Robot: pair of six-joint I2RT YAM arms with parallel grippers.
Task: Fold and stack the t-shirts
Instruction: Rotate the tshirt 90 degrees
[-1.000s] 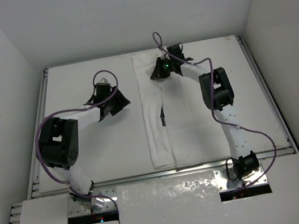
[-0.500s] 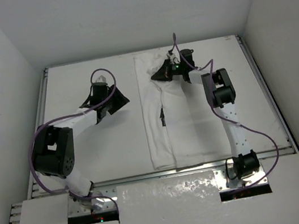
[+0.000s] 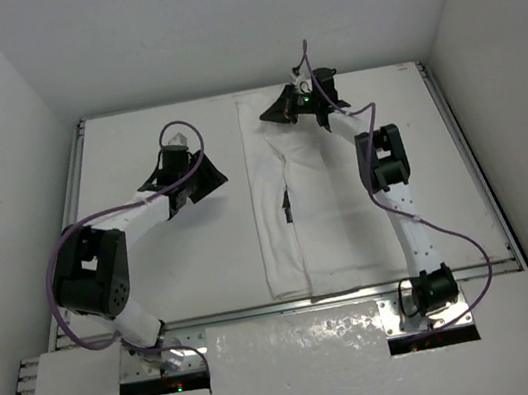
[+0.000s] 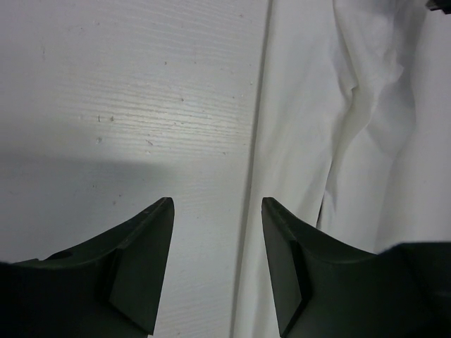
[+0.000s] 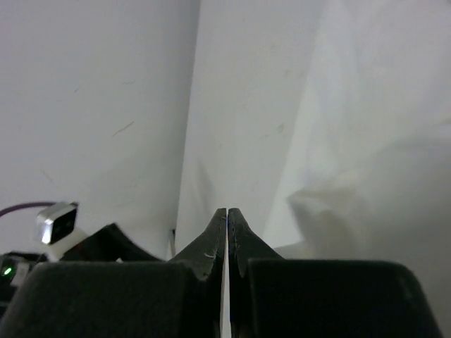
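Note:
The white t-shirt (image 3: 323,218) lies lengthwise down the middle of the table, folded into a long strip, with a small black mark (image 3: 288,212) at its left fold. My right gripper (image 3: 286,111) is at the shirt's far end, shut on a thin edge of the cloth, which shows as a white sliver between its fingertips (image 5: 227,211). The t-shirt (image 5: 352,105) spreads out beyond them. My left gripper (image 3: 199,184) hovers left of the shirt, open and empty (image 4: 217,204). The t-shirt's (image 4: 352,105) left edge runs up between its two fingers.
The white tabletop (image 3: 154,267) has a raised metal rim (image 3: 292,303) along its near edge and white walls on three sides. Purple cables (image 3: 94,211) loop over both arms. The right arm (image 3: 387,177) stretches along the shirt's right side.
The right gripper has moved farther toward the back edge, drawing the shirt's far end with it. The left arm's elbow has swung left, and its gripper has barely moved.

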